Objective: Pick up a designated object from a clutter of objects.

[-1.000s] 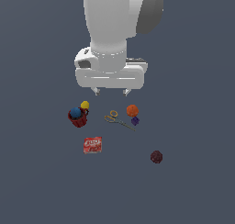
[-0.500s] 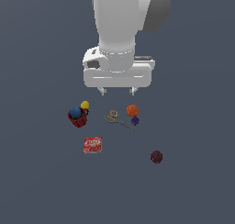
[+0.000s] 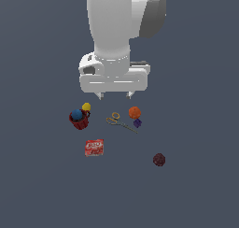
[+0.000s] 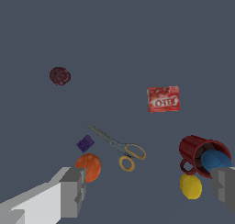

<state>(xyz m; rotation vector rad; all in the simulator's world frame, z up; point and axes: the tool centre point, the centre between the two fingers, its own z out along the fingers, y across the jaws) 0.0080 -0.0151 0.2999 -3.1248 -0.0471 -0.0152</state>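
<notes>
Clutter lies scattered on a flat grey floor [image 3: 42,185] in the exterior view, with the white arm [image 3: 122,26] standing tall above it; the gripper [image 3: 115,96] hangs over the items with its two short fingertips spread wide apart and nothing between them. Toward the exterior view's left sits the red mug [image 3: 80,120], and the blue ball [image 3: 76,114] rests in its mouth; the yellow ball [image 3: 86,107] touches the mug's far side. Scissors [image 3: 120,122] with gold handles lie in the middle; the orange ball [image 3: 134,112] is just beside them on the exterior view's right, with the purple cube [image 3: 137,123] against it. A red-and-white box [image 3: 94,147] lies flat nearer the camera; the maroon ball [image 3: 159,159] sits well apart from the rest, toward the exterior view's right.

Wrist view next: both grey fingers [image 4: 72,191] frame the picture, open, empty; the blue ball [image 4: 214,160] shows inside the tilted mug [image 4: 195,152], partly hidden by one finger; the yellow ball [image 4: 190,186] lies just beside the mug's handle. The scissors [image 4: 118,147] sit between the mug and the orange ball [image 4: 90,166], whose edge is cut off by the other finger; the cube [image 4: 85,143] is close by it. The box [image 4: 163,99] and the maroon ball [image 4: 59,75] lie farther off.
</notes>
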